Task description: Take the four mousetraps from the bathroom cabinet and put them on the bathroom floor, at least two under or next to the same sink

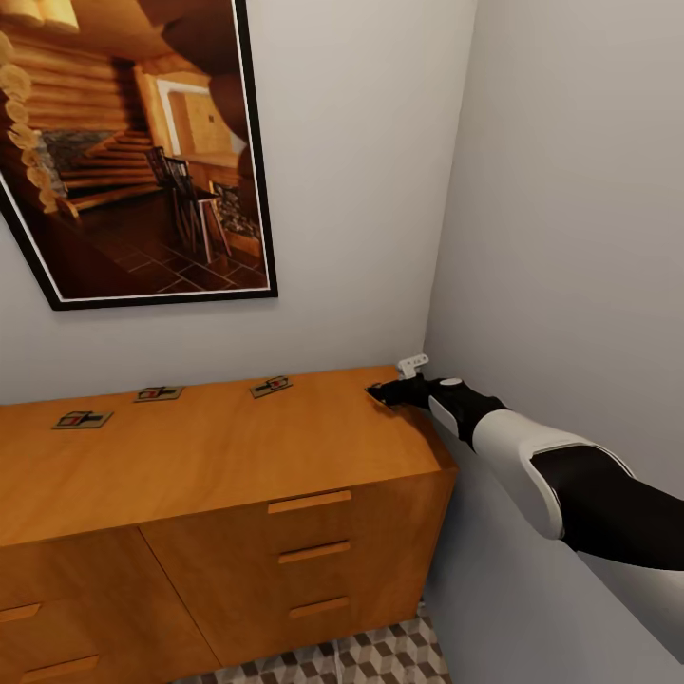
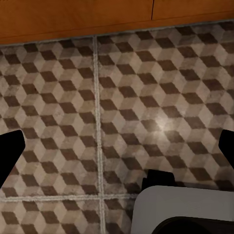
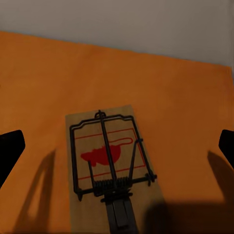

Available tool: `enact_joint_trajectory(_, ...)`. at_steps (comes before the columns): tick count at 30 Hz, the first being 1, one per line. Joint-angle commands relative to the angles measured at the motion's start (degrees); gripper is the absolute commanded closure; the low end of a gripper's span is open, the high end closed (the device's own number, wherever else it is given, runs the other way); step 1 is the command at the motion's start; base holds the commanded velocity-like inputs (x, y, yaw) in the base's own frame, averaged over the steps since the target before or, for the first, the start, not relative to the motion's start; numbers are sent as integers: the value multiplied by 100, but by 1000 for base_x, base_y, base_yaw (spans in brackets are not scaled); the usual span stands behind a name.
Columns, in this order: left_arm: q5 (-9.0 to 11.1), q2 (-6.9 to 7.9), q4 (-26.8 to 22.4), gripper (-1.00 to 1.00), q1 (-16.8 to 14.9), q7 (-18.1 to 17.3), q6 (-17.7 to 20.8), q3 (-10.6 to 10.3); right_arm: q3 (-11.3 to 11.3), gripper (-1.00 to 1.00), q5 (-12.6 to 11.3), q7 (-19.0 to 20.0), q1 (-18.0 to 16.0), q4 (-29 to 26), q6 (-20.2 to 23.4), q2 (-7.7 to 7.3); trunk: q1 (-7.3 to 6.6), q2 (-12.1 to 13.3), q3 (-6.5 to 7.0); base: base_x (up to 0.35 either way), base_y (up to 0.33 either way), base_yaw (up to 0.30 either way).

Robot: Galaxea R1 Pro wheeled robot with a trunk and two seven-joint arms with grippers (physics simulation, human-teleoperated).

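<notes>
Right hand [image 1: 388, 393]: spread wide, holding nothing, poised over the fourth mousetrap [image 3: 109, 163], which lies flat near the right end of the cabinet [image 1: 237, 456] top.

Other mousetraps: three along the back of the same top, at [image 1: 271, 387], [image 1: 159, 393] and [image 1: 83, 419], well apart.

Left hand [image 2: 117, 146]: fingers parted, empty, facing the bathroom floor [image 2: 122, 97] just before the cabinet base.

Risks, as I judge them: the trap is thin and flat, so closing fingers may skid it along the wood or off the nearby right end.

Room: side wall [image 1: 570, 237] close beside the forearm; back wall behind; open top leftward.
</notes>
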Motion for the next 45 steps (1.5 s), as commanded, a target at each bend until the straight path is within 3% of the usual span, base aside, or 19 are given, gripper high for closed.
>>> enact_joint_trajectory(1, 7, 0, -2, -100, 1, 1, -11, 3, 15, -100, 7, 12, -1, -10, 30, -1, 0, -3, -5, 0, 0, 0)
enact_joint_trajectory(45, 8, -3, 5, -100, 1, 1, -11, 2, 15, -100, 7, 20, 110, 2, 22, -5, 0, -3, -5, 0, 0, 0)
